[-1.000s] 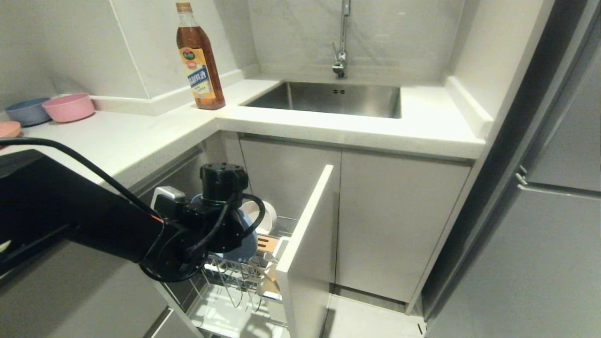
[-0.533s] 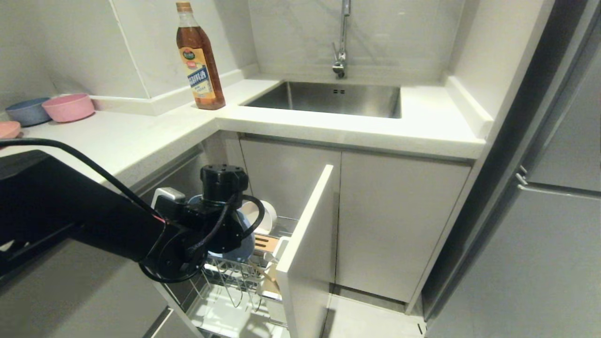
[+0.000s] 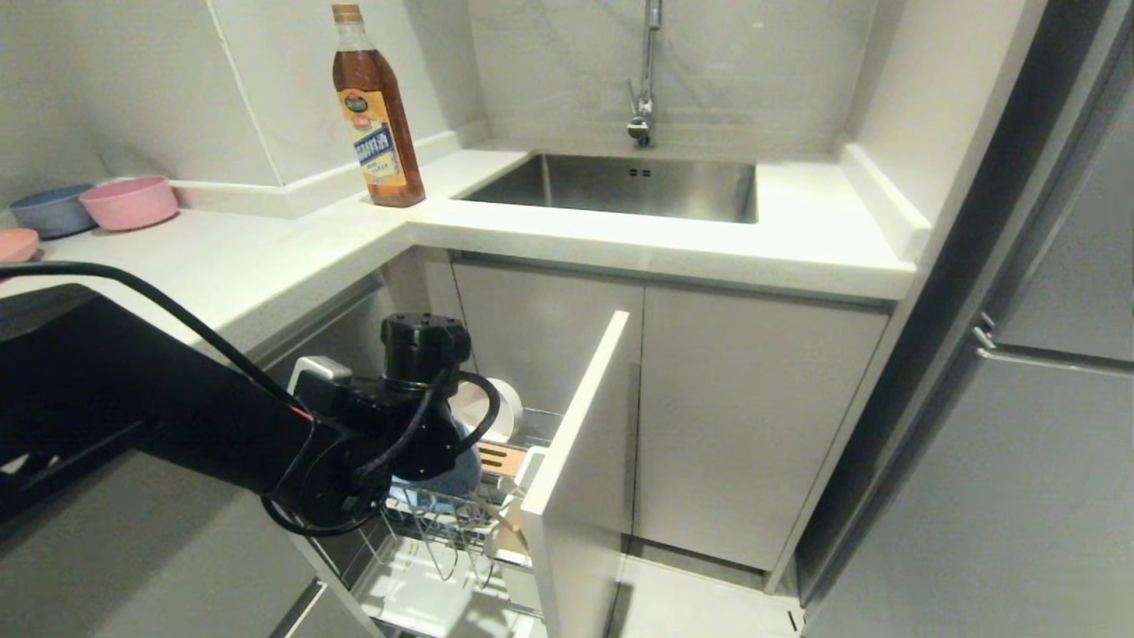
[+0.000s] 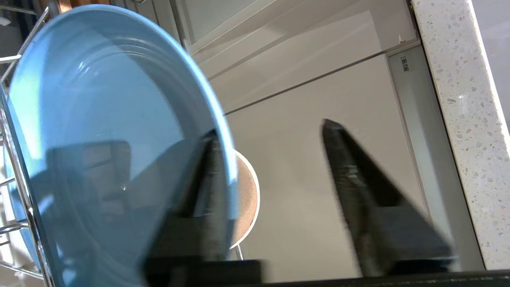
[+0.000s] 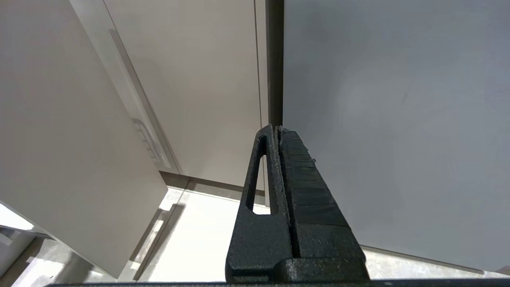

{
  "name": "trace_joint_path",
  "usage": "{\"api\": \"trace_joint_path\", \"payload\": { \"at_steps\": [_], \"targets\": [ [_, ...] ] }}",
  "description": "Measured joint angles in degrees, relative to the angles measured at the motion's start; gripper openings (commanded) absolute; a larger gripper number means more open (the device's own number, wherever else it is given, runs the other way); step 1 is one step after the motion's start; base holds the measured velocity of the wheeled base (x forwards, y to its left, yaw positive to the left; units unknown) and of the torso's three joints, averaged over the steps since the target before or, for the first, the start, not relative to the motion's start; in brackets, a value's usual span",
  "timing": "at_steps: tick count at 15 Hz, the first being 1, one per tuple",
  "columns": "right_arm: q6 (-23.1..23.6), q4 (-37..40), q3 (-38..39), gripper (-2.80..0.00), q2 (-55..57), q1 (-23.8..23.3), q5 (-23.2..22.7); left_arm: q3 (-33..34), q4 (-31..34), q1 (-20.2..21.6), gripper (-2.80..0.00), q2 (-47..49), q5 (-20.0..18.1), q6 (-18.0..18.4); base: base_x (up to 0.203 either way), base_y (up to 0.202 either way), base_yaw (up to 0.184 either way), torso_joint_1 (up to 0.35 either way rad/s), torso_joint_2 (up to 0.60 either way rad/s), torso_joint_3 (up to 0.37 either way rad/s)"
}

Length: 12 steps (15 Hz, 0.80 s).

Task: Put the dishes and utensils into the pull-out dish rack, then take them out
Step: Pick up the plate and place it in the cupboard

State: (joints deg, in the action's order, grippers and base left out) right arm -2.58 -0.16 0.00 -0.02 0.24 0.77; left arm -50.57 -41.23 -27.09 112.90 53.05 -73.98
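My left claw [image 4: 271,199] just sprang half open, freeing blue plate [image 4: 111,131] beside one finger, standing in rack [image 3: 443,532]; plate loaded.

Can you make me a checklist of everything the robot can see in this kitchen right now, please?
Surface: white countertop, with a steel sink.
Job's things: light-blue plate upright in the pull-out dish rack; white bowl behind it.
Clutter: oil bottle, pink bowl, grey-blue bowl.
Grippers: left gripper open, one finger each side of the plate's rim; right gripper shut, parked by the cabinets.
Cables: black cable along the left arm.
Surroundings: faucet, cabinet doors, tiled floor.
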Motion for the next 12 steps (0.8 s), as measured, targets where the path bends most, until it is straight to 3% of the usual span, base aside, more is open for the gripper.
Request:
{"api": "trace_joint_path", "payload": {
  "at_steps": [12],
  "targets": [
    [-0.02,0.00,0.00,-2.80,0.00,0.00,0.02,-0.89,8.58,-0.67,0.00,-1.81,-0.08,0.33,0.000,0.000,0.000,0.000,0.00,0.000]
  ]
}}
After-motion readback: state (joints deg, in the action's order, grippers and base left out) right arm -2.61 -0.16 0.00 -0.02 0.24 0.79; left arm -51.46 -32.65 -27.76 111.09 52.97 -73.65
